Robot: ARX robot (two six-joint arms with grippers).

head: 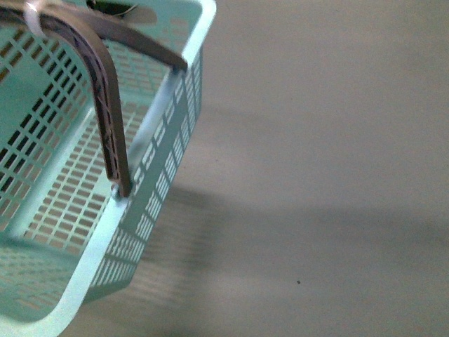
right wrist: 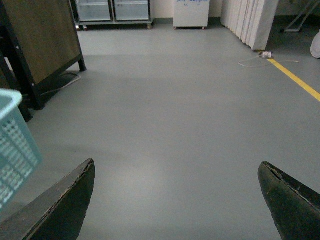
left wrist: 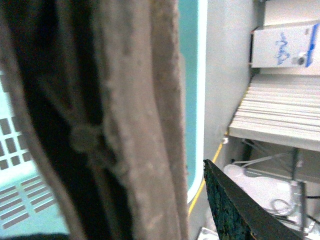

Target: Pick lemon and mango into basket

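While the right fingers (right wrist: 65, 205) stand wide apart with only bare grey floor (right wrist: 175, 110) showing in the gap between them, they hold nothing. The basket (right wrist: 15, 145) lies outside that gap, one aqua corner of it just past the outer side of one finger and apart from it. Far beyond the fingertips a yellow line (right wrist: 295, 80) runs along the floor, and a wood-panelled cabinet (right wrist: 40, 35) on a black frame stands beyond the basket's corner. In the left wrist view the brown ribbed handle (left wrist: 135, 125) fills most of the picture, blurred and very close. A single dark left finger (left wrist: 235, 205) shows beside it, on the far side of the basket's pale rim. I cannot tell whether the left fingers are closed round the handle or apart, since the other finger is hidden. Slotted lattice shows on the handle's other side from that finger. Past the finger are a white box (left wrist: 285, 47) with blue marks and a row of white panels (left wrist: 280, 112). From the front view neither arm is visible. There the basket takes up the robot's left side, its handle arching up from a pivot on the rim, with a white tie (head: 34, 17) near the top of the arch. The grey floor lies to the basket's right, with a shadow across it.
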